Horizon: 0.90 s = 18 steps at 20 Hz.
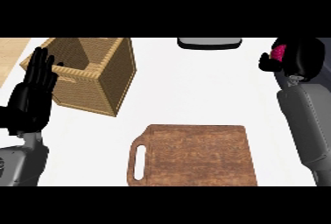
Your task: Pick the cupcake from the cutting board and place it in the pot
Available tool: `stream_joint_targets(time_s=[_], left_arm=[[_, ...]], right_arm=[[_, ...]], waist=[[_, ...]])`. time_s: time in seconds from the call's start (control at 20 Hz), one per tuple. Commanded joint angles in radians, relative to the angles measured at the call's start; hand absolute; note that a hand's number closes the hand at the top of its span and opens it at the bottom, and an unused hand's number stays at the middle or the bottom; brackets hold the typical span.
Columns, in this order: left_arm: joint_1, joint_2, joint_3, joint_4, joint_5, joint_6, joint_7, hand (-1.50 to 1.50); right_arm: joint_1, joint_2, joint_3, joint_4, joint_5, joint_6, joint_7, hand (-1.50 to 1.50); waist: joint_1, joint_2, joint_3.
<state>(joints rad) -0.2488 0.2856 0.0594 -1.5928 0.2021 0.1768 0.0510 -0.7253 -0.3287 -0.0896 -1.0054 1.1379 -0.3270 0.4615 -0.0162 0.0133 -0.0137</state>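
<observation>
The white table [194,87] fills most of what's in front of me, with a strip of pale wood at its far left. A woven basket [97,74] stands top left, a brown cutting board [194,155] lies near the front, and the pot [209,42] peeks in at the far edge. The right hand [301,57] curls round the pink cupcake [278,52], raised off right of the pot. The left hand [32,96] rests open, fingers straight.

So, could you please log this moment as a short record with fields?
board: brown wooden cutting board, nothing on it
right hand: black right hand raised at far right, curled round a pink-topped cupcake
left hand: black left hand open, resting at left
basket: woven wicker basket, far left
far edge: dark rounded pot, partly cut off
</observation>
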Motion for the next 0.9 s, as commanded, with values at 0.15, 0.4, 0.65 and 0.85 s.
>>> stream_joint_targets(time_s=[0.15, 0.4, 0.65, 0.85], left_arm=[[-0.027, -0.014, -0.041, 0.004, -0.009, -0.016, 0.012, 0.0], [-0.049, -0.034, -0.043, 0.062, -0.013, -0.016, -0.012, 0.0], [-0.045, -0.059, -0.05, 0.058, -0.035, 0.015, -0.016, 0.0], [-0.046, -0.022, -0.014, 0.058, -0.01, -0.02, -0.002, 0.0]], right_arm=[[-0.162, -0.039, -0.068, 0.087, 0.33, -0.05, 0.571, 1.5], [-0.273, 0.035, -0.048, 0.196, 0.534, 0.062, 0.898, 1.5], [-0.238, 0.014, -0.115, 0.249, 0.588, 0.034, 0.91, 1.5], [-0.17, 0.039, -0.141, 0.192, 0.61, 0.012, 0.895, 1.5]], waist=[[0.054, 0.002, 0.002], [0.059, 0.004, 0.009], [0.037, -0.003, 0.014], [0.022, -0.012, 0.014]])
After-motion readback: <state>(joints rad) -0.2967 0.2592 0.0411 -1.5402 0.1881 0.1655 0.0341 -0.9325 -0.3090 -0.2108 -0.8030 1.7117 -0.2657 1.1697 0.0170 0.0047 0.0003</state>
